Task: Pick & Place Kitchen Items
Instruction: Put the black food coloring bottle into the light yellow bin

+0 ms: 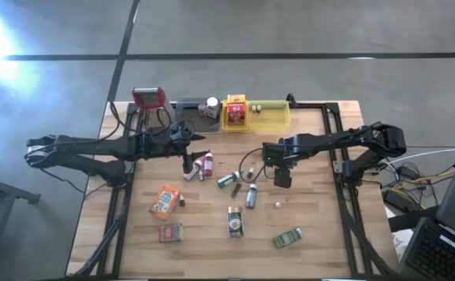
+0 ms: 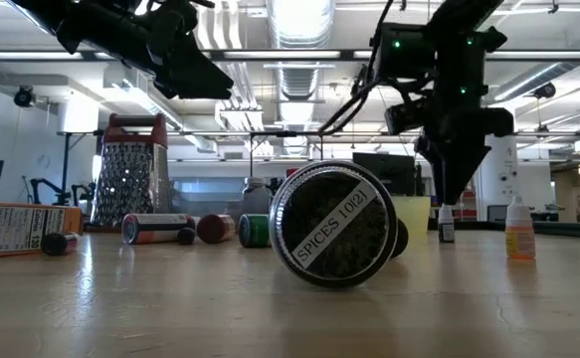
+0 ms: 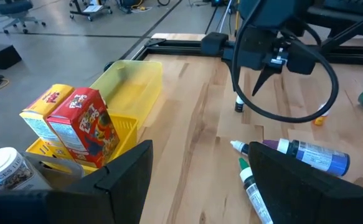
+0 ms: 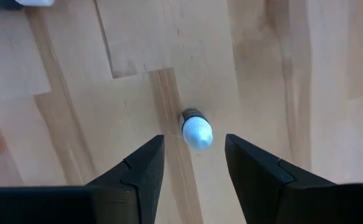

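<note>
2 dark arms reach in over the wooden desk (image 1: 313, 234), the largest thing in view. The left arm stretches from the left edge toward the middle, its left end effector (image 1: 188, 162) raised above the clutter with fingers apart and nothing between them. The right arm comes in from the right; its right end effector (image 1: 281, 178) points straight down, fingers apart on either side of a small upright white-capped dropper bottle (image 4: 197, 130), not touching it. Along the far edge sits a yellow tray (image 1: 270, 117) holding 2 small cartons (image 3: 75, 121), with a grey tray (image 1: 192, 109) beside it carrying a white-lidded jar (image 1: 211, 104), and a red-topped metal grater (image 2: 130, 179) at the far left corner. Scattered mid-desk are an orange packet (image 1: 165, 201), a round spice tin (image 2: 334, 237) lying on its side near the front, a green-labelled tin (image 1: 287, 238), a blue-labelled bottle (image 3: 312, 154), red-capped bottles (image 1: 204, 165) lying just beside the left end effector, and a tiny white-and-orange bottle (image 2: 519, 229) well right
</note>
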Robot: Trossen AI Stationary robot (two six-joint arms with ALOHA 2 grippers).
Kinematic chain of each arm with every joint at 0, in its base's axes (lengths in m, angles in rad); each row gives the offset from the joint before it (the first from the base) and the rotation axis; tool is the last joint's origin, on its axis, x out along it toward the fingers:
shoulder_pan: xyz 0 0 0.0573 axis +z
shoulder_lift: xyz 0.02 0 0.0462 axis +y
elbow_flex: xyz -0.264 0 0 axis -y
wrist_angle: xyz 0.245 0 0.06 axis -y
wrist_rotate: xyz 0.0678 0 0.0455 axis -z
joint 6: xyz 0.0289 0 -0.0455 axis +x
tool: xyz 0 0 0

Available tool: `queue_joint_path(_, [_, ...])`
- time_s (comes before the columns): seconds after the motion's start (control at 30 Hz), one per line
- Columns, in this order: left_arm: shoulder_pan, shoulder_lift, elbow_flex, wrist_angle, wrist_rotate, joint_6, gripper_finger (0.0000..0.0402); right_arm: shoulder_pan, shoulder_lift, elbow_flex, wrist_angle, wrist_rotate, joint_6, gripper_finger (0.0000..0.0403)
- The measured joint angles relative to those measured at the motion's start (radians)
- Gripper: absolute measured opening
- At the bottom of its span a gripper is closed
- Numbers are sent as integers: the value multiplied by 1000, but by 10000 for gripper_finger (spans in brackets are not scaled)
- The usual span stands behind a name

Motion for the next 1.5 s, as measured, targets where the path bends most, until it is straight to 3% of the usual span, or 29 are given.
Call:
queue_joint_path(0.57, [0, 0, 0, 7, 0, -3, 268, -2, -24, -116, 169, 4, 13, 171])
queue_joint_path(1.2, [0, 0, 0, 7, 0, -3, 268, -3, -24, -116, 168, 5, -5, 85])
queue_joint_path(1.5, [0, 0, 0, 7, 0, -6, 268, -3, -26, -116, 170, 6, -23, 71])
